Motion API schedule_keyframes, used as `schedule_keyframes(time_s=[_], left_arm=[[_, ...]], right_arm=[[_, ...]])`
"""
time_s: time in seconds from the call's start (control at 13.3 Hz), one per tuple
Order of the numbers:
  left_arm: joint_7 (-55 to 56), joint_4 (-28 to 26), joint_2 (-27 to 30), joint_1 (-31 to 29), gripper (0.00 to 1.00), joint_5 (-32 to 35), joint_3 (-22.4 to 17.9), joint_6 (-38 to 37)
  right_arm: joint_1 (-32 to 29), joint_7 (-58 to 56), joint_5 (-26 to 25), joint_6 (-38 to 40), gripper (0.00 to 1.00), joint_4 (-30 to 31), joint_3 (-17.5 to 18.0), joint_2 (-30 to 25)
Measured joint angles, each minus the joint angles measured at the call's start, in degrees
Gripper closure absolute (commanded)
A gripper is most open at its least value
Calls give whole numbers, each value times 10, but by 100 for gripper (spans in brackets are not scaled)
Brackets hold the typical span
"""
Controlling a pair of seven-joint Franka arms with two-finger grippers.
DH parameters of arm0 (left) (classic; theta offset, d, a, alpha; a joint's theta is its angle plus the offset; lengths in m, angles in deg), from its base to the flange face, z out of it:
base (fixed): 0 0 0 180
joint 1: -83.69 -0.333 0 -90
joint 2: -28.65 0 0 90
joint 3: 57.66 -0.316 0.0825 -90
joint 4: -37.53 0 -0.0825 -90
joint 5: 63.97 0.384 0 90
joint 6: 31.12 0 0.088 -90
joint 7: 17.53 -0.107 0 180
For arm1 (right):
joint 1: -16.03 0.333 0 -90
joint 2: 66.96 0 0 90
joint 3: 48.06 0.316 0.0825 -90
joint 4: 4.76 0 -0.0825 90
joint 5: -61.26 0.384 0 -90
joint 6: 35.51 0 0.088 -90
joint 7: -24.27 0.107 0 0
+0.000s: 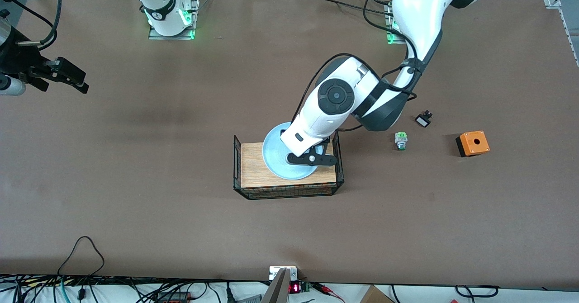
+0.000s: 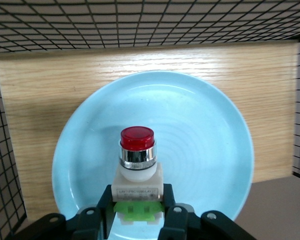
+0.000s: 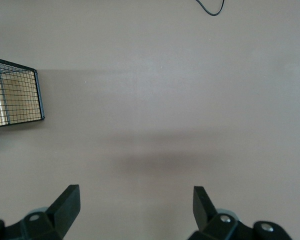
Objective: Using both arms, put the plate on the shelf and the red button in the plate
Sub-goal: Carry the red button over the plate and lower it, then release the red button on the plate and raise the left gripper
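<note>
Left gripper (image 2: 138, 212): over the plate inside the basket, clamped on the red button; its fingers (image 2: 106, 202) press the whitish body from both sides. In the front view the gripper (image 1: 312, 158) shows over the plate's edge toward the left arm's end of the table.
Red button (image 2: 137, 160): held in the left gripper, red cap pointing away from the wrist, green block between the fingers. Whether it touches the plate cannot be told.
Plate (image 1: 278, 151): pale blue, in the basket, resting on the wooden floor; one edge sticks out past it on the basket's open side, farther from the front camera. Seen also in the left wrist view (image 2: 200, 130).
Basket (image 1: 239, 172): black wire, wooden floor, near the middle of the table.
Right gripper (image 3: 135, 205): up over bare table toward the right arm's end, fingers wide apart, holding nothing; this arm waits. Also in the front view (image 1: 68, 79).
Green switch (image 1: 401, 140): on the table, beside the basket toward the left arm's end.
Black part (image 1: 424, 119): small, farther from the front camera than the green switch.
Orange box (image 1: 472, 143): on the table nearer the left arm's end than the green switch, hole facing up.
</note>
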Motion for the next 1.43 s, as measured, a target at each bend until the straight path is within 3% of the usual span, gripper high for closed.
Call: schedule_keyframes(time_s=[0.08, 0.15, 0.53, 0.75, 1.05, 1.2, 1.43], left_arm=[[0, 0, -7, 3, 24, 10, 0, 3], [0, 2, -9, 4, 0, 13, 0, 6], [0, 14, -7, 3, 0, 15, -1, 2], [0, 33, 18, 1, 0, 15, -1, -73], [-3, 42, 104, -15, 0, 15, -2, -225], [-59, 38, 146, -50, 0, 16, -4, -266], [-159, -41, 229, -116, 0, 14, -13, -276]], right_arm=[[0, 0, 0, 0, 0, 0, 0, 0], [0, 0, 0, 0, 0, 0, 0, 0], [0, 0, 0, 0, 0, 0, 0, 1], [0, 0, 0, 0, 0, 0, 0, 1], [0, -2, 0, 0, 0, -1, 0, 0], [0, -15, 0, 0, 0, -1, 0, 0], [0, -33, 0, 0, 0, -2, 0, 1]])
